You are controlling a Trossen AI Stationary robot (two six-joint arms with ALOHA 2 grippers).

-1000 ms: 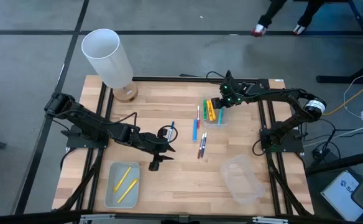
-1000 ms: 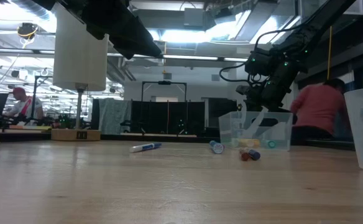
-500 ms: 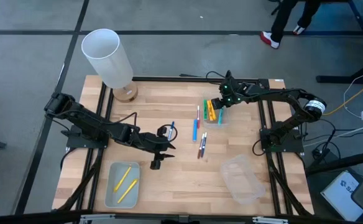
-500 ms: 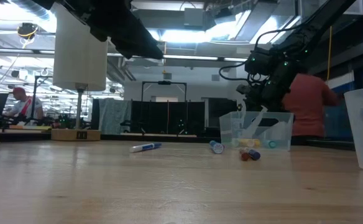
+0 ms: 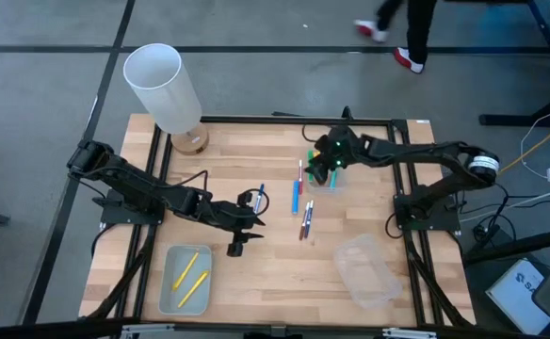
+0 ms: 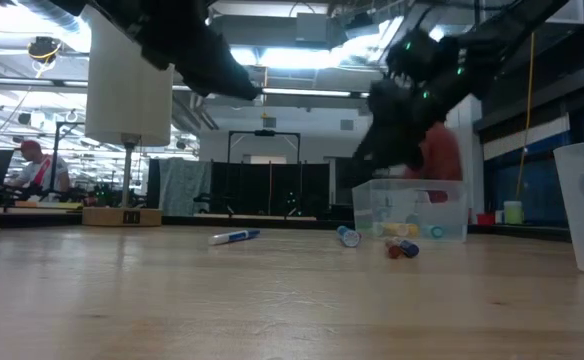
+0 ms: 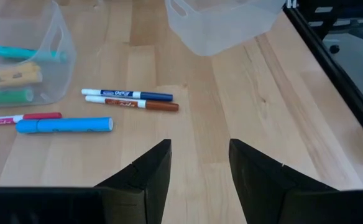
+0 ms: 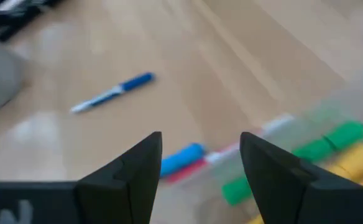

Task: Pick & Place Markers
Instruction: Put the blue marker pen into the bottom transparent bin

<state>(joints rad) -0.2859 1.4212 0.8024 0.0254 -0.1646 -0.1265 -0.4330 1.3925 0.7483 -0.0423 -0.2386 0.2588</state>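
A small clear tray (image 5: 331, 181) at the table's far right holds yellow (image 7: 10, 76), green (image 7: 7, 96) and teal (image 7: 26, 54) markers. On the bare wood beside it lie a thick light-blue marker (image 5: 294, 196), a thin pink one (image 5: 300, 172) and two thin pens (image 5: 306, 219). A blue-and-white marker (image 5: 260, 195) lies further left. My right gripper (image 5: 319, 169) hovers open and empty over the tray's left edge. My left gripper (image 5: 258, 223) hangs open and empty above the middle of the table, near the blue-and-white marker.
A grey tray (image 5: 186, 278) at the near left holds two yellow markers. An empty clear tray (image 5: 367, 271) stands at the near right. A tall white cylinder (image 5: 167, 89) on a wooden base stands at the far left corner. A person walks on the floor beyond the table.
My right gripper has risen out of the small tray and moved toward the table's left edge, now over the tray's left side. The markers and trays have kept still.
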